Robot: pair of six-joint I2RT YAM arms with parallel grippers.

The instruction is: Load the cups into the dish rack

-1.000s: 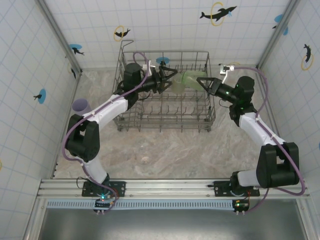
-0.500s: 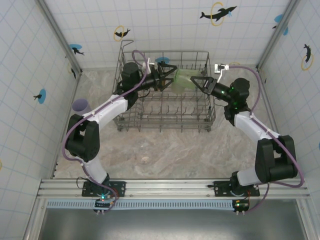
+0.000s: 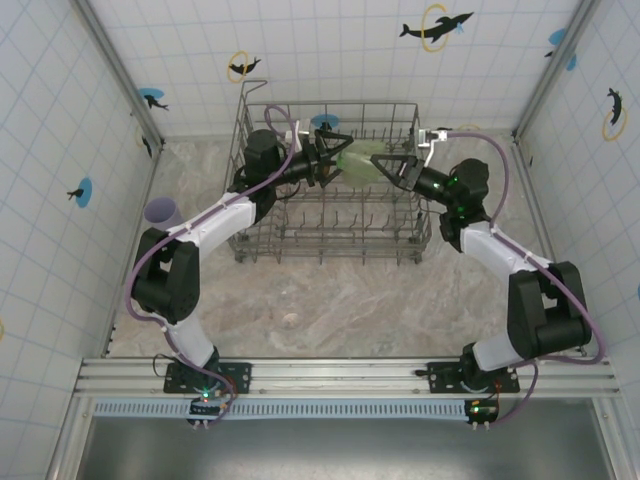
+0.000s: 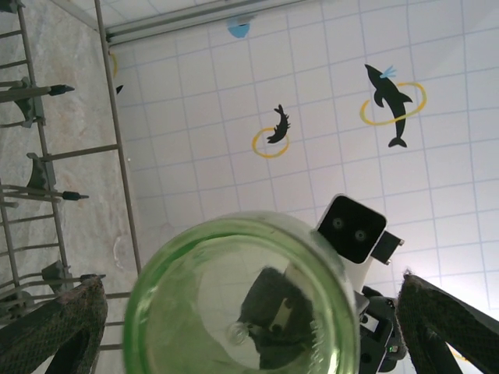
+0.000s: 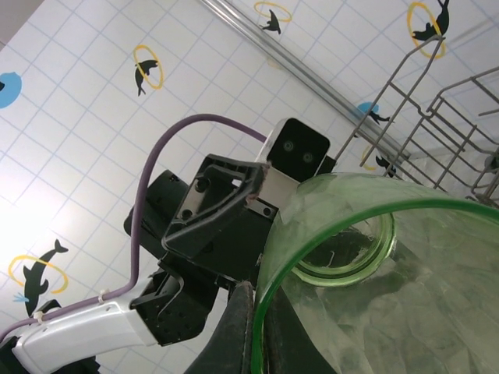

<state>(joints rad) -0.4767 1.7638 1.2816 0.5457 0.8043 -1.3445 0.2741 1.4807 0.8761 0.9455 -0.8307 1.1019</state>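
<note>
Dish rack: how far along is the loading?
Done: no cup looks seated in the dish rack. In hand: the right gripper pinches the rim of a green cup over the rack's far side, its base inside the open left gripper. Left: seat it, then fetch the lavender cup beside the left arm.

No legible text, brand, number or label showing anywhere. White tiled walls (image 3: 330, 70) carrying wordless black dolphin decals (image 3: 436, 24), yellow-ringed.

surface: marbled table (image 3: 330, 300) | dish rack (image 3: 330, 246): far centre | lavender cup (image 3: 162, 212): left edge
</note>
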